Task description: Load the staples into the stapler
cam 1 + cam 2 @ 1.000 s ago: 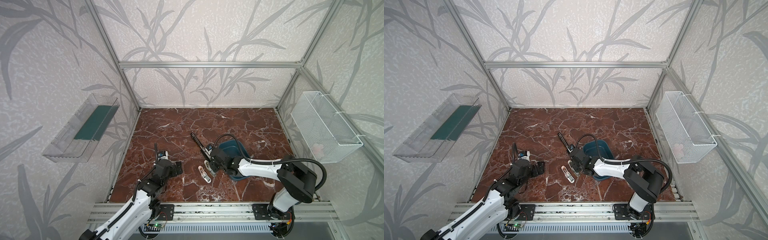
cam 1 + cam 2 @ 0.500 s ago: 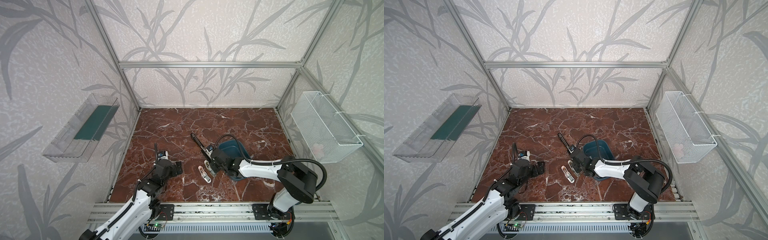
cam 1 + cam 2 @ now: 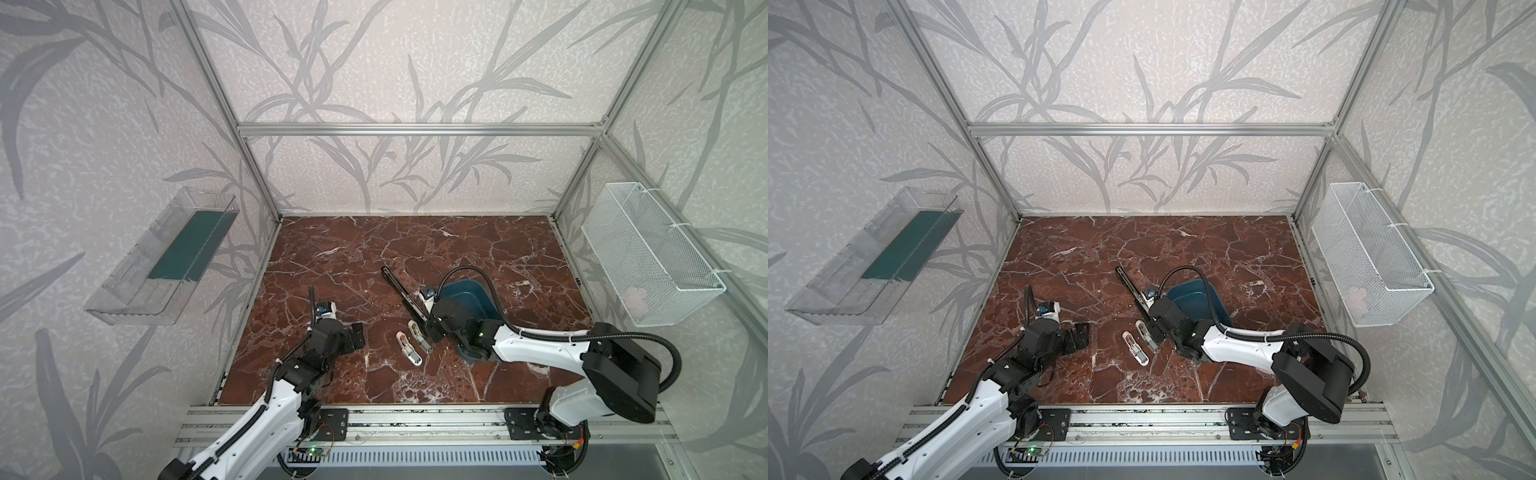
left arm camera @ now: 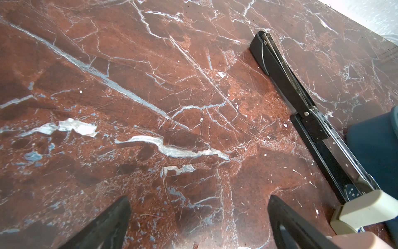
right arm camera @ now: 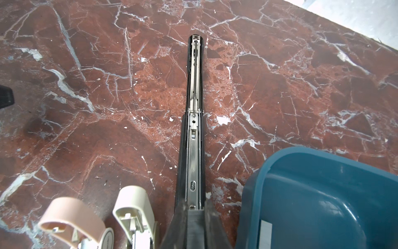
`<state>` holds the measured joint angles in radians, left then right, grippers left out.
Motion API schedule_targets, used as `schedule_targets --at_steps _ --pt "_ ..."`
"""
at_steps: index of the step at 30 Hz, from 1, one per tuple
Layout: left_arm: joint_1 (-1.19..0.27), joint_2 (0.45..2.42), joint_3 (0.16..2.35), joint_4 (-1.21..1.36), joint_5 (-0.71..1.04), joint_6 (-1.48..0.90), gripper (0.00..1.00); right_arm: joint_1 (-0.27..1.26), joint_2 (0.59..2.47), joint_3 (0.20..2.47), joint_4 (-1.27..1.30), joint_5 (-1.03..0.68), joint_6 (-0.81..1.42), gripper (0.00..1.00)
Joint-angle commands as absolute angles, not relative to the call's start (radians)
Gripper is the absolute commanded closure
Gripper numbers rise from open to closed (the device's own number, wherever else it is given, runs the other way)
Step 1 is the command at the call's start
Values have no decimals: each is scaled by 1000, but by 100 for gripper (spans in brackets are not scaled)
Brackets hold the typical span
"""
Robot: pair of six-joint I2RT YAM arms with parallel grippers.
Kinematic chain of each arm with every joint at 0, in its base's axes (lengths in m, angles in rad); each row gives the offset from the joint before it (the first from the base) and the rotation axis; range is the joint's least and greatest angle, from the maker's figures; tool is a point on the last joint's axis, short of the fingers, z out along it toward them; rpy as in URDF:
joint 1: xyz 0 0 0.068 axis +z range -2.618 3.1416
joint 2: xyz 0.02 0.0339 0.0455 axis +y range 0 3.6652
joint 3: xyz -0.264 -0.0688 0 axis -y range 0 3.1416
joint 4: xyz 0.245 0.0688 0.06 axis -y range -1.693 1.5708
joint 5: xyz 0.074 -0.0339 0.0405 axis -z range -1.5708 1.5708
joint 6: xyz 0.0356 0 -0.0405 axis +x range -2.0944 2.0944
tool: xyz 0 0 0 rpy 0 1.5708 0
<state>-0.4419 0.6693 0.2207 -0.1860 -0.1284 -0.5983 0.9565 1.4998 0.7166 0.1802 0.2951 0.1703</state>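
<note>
The black stapler [image 3: 401,291] [image 3: 1131,289] lies opened flat on the marble table, its metal channel facing up [image 5: 193,129] [image 4: 301,103]. My right gripper [image 3: 428,328] [image 3: 1156,328] [image 5: 195,207] sits at the near end of that channel, shut on a ribbed grey strip of staples [image 5: 195,224] held in line with the channel. My left gripper [image 3: 359,336] [image 3: 1081,336] [image 4: 198,200] rests low to the left of the stapler, open, with only bare marble between its fingers.
Two small pale plastic staplers, one pink [image 5: 71,217] and one cream [image 5: 133,207] [image 3: 419,336], lie just left of the right gripper. A blue bin [image 3: 469,299] [image 5: 323,204] stands right of the stapler. A wire basket [image 3: 648,257] and a clear tray [image 3: 166,257] hang on the side walls.
</note>
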Motion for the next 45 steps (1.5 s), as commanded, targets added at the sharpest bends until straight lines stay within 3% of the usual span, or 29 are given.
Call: schedule_targets --at_steps 1,6,21,36,45 --pt "-439 666 245 -175 -140 -611 1 959 1525 711 260 319 149 85" --pt "-439 667 244 -173 -142 -611 1 950 1570 675 406 269 125 86" --pt "-439 669 247 -174 -149 -612 1 916 1631 645 489 239 111 88" --pt "-439 669 247 -175 -158 -614 1 900 1631 652 460 235 115 88" --pt "-438 666 264 -199 -166 -599 1 881 1620 733 244 311 263 78"
